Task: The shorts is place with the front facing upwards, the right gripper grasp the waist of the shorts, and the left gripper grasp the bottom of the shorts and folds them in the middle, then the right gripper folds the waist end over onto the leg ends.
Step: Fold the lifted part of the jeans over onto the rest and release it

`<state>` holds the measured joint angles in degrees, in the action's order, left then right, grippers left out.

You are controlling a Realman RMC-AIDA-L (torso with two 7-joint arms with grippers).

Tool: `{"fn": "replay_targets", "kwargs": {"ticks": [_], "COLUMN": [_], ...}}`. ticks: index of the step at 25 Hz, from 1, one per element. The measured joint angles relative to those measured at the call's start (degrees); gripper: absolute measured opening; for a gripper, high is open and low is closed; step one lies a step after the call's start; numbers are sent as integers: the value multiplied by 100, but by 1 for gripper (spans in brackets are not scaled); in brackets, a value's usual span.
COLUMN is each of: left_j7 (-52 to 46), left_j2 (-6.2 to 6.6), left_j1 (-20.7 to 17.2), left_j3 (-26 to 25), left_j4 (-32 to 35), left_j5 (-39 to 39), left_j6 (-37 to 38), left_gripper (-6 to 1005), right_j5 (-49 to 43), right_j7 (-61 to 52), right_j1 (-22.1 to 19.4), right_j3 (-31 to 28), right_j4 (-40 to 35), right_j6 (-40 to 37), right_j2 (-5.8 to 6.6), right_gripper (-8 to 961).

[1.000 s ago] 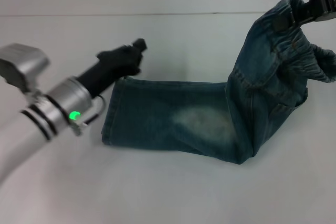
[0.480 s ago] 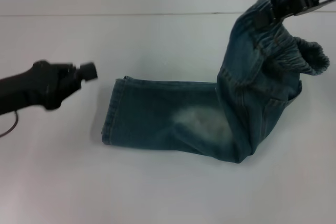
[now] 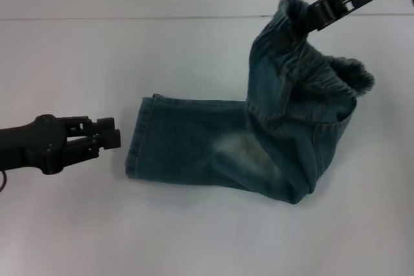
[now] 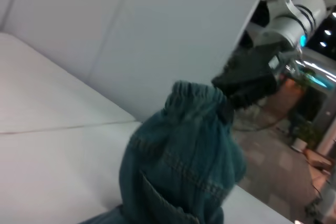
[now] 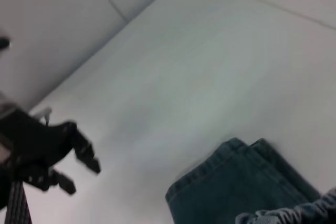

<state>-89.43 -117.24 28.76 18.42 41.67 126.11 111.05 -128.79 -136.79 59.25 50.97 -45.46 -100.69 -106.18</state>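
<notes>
The blue-green denim shorts (image 3: 213, 150) lie folded lengthwise on the white table. Their flat leg ends (image 3: 137, 137) point left. At the upper right, my right gripper (image 3: 309, 21) is shut on the gathered waist (image 3: 323, 72) and holds it up off the table, so the cloth hangs in a tall fold. The left wrist view shows that raised waist (image 4: 194, 95) pinched by the right gripper (image 4: 231, 100). My left gripper (image 3: 111, 132) is open and empty, level with the leg ends and a short gap to their left. The right wrist view shows the leg ends (image 5: 220, 171) and the open left gripper (image 5: 79, 169).
The white table (image 3: 194, 237) has a seam line (image 3: 129, 18) running across its far side. Bare table surface surrounds the shorts on all sides.
The right gripper has carried the lifted waist leftward, over the shorts. The left arm has pulled back from the far corner of the leg ends to the left and nearer to me.
</notes>
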Motion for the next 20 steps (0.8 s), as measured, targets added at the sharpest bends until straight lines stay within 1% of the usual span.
{"fn": "replay_targets", "kwargs": {"ticks": [4, 8, 11, 13, 14, 16, 20], "left_j7": [27, 9, -10, -13, -14, -15, -17], "left_j2": [3, 30, 33, 33, 34, 35, 29], "left_j1": [-71, -76, -83, -94, -107, -124, -135], "left_j3": [-254, -299, -285, -302, -318, -325, -324], "left_j4": [64, 116, 153, 159, 164, 166, 169], "left_j5": [-27, -3, 8, 9, 4, -15, -27], "left_j6": [7, 65, 78, 88, 94, 95, 61], "left_gripper": [305, 454, 599, 696, 708, 732, 780], "right_j5": [-122, -145, -189, -328, -413, -673, -1260], "right_j7": [131, 249, 367, 460, 503, 585, 681], "right_j1": [202, 363, 527, 691, 763, 923, 1176], "right_j3": [226, 578, 907, 1063, 1112, 1174, 1232], "right_j4": [6, 27, 146, 312, 387, 577, 830], "right_j6": [141, 314, 479, 618, 685, 860, 1254], "right_j2": [-168, -327, -450, -565, -621, -793, -1175], "right_gripper": [91, 91, 90, 90, 90, 90, 91]}}
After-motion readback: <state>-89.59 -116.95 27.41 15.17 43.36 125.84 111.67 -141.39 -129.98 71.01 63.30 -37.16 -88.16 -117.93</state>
